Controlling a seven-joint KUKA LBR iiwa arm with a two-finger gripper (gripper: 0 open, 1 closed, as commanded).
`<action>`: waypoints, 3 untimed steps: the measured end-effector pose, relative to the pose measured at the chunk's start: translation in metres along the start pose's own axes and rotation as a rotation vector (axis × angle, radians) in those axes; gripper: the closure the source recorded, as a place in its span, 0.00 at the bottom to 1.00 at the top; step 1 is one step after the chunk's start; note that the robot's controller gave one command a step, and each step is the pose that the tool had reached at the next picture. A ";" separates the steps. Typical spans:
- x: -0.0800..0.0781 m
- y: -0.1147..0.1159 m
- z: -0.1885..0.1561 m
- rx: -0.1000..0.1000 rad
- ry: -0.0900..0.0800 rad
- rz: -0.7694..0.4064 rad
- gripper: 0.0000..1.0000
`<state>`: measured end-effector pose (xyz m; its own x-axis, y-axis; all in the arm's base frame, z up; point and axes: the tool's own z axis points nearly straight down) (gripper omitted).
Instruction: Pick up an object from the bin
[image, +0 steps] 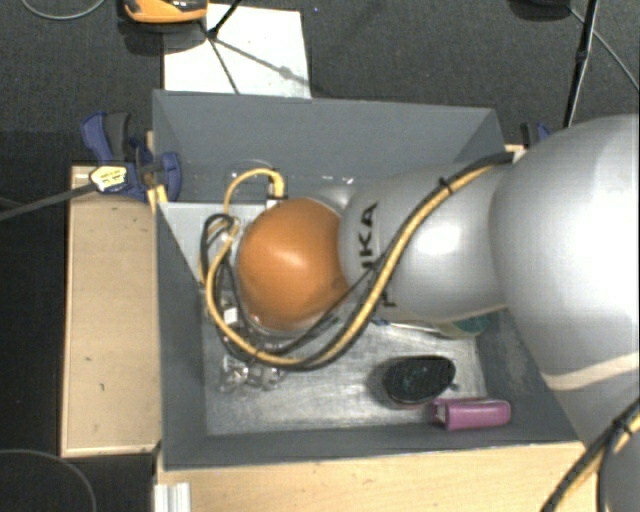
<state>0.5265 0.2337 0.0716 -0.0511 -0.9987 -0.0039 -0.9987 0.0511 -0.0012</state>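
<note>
A KUKA arm (450, 250) reaches deep into the grey metal bin (330, 135), its end effector (243, 376) low over the bin floor below the orange cover (290, 262) and a loop of cables (310, 352) at the wrist. Whether the end effector is apart or together cannot be told, for the wrist hides most of it, along with whatever may lie directly beneath. 2 loose things rest on the floor on the side the arm comes from. A dark oval thing (413, 380) lies near the end effector but clear of it, at about the same depth in the bin. A mauve oblong thing (472, 412) lies flat beyond the oval and just beside it, farther from the end effector and closer to the near wall. A sliver of something teal (478, 324) peeps from under the arm, too little to name. By this evidence the pick is not yet done: neither visible thing is in the end effector's hold, and the grasp and the lift out of the bin both appear to remain.
</note>
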 end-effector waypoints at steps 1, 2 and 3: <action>-0.001 -0.001 -0.021 0.003 -0.002 0.011 1.00; -0.002 -0.002 -0.051 0.003 -0.001 0.026 1.00; -0.004 -0.003 -0.096 0.005 -0.001 0.039 1.00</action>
